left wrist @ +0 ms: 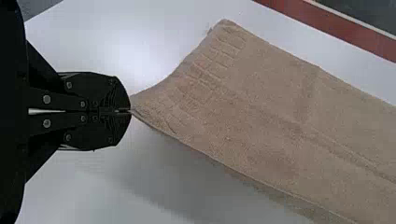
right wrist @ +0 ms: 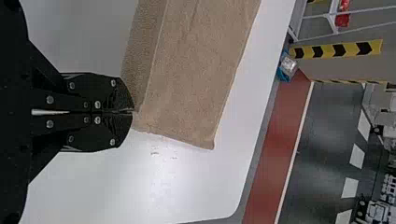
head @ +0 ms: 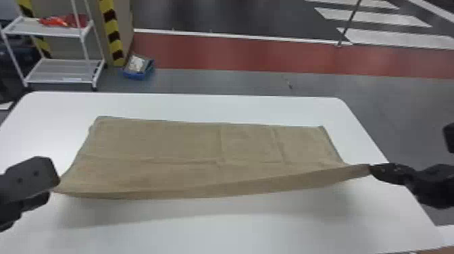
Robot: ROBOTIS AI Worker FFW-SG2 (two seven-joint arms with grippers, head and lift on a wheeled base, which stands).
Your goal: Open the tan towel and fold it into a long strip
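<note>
Gripping the tan towel (head: 189,142) by its two near corners, the left claw (head: 54,186) and the right claw (head: 373,168) are both clenched on the cloth, their fingers pressed together at the tips. The towel lies spread sideways across the white surface (head: 236,233), its far part resting flat with creases running through it, while the near edge is lifted between the claws above a soft shadow. Beyond the surface, a white rack (head: 55,31) with red items (head: 64,21) on its upper shelf stands near a blue container (head: 136,75) on the floor.
</note>
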